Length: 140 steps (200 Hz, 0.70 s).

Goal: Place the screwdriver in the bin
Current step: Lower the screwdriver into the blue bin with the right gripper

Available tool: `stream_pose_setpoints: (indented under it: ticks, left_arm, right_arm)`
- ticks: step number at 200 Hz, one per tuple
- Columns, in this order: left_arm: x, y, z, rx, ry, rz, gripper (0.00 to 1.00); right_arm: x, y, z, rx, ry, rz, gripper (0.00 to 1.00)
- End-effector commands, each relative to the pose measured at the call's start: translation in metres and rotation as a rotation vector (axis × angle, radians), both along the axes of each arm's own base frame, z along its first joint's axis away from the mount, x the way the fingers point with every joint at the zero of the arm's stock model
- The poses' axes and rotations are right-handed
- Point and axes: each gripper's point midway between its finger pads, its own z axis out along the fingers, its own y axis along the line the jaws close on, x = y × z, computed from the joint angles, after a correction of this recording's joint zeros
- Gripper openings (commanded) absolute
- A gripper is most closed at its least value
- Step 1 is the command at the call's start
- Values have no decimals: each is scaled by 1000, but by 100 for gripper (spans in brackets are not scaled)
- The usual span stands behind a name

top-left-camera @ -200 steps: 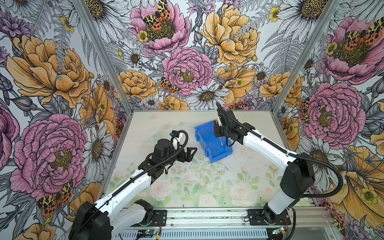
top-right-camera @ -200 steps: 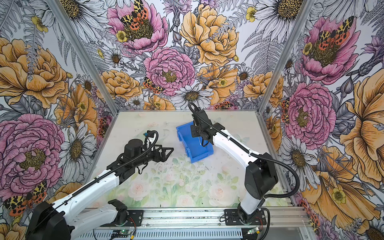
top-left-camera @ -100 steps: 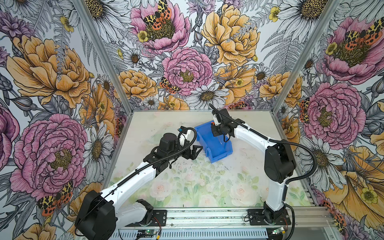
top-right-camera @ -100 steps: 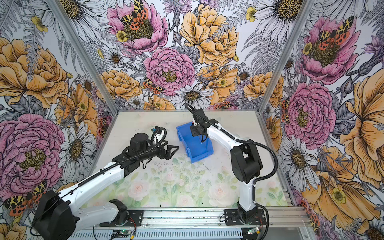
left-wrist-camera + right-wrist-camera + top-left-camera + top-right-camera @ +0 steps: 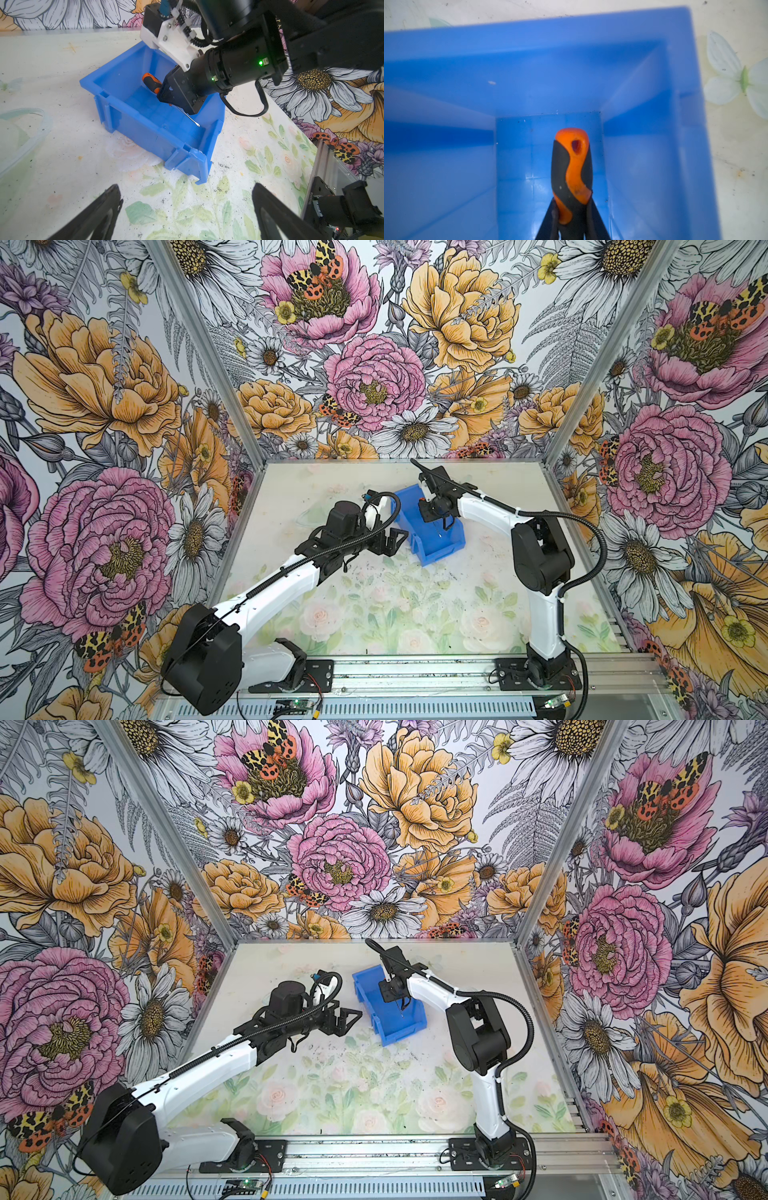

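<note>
Down inside the bright blue plastic rectangular bin (image 5: 145, 128), your right gripper (image 5: 572, 207) is clamped on the small screwdriver with an orange-and-black handle and thin metal shaft (image 5: 150, 82), jaws pinching the handle near its shaft end. The tool is below the rim and within the walls, so the carry looks done. By my reading, what is left is to let go and lift the arm clear. The left wrist view gives you what no other does: the screwdriver's whole length, tilted, butt end toward the bin's far wall and the shaft tip close to the near wall. Whether either end touches the plastic, you cannot tell. The right wrist view shows only the handle between the two dark fingers, with the bin's floor beyond it, and hides the shaft completely. In both top views the tool is almost lost under the wrist, but they show the layout: your left gripper (image 5: 392, 539) stands open just beside the bin's side wall, holding nothing, above the pale floral tabletop (image 5: 374, 614).
</note>
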Motion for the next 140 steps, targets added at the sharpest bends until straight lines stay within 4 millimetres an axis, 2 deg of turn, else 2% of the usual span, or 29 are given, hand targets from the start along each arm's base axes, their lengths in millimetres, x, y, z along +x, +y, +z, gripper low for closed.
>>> stream_pose_setpoints:
  ticks: [1, 35, 93, 140]
  left_arm:
    - [-1, 2, 11, 15, -42, 4, 99]
    - [-5, 11, 10, 34, -48, 28, 99]
    - [-12, 26, 12, 50, -59, 58, 99]
    - [-11, 29, 13, 47, -63, 65, 99]
  right_arm:
    - [4, 6, -9, -19, -2, 13, 0]
    - [0, 11, -26, -52, 12, 28, 0]
    - [-4, 16, -42, -62, 34, 27, 0]
    - [-10, 13, -56, -82, 55, 18, 0]
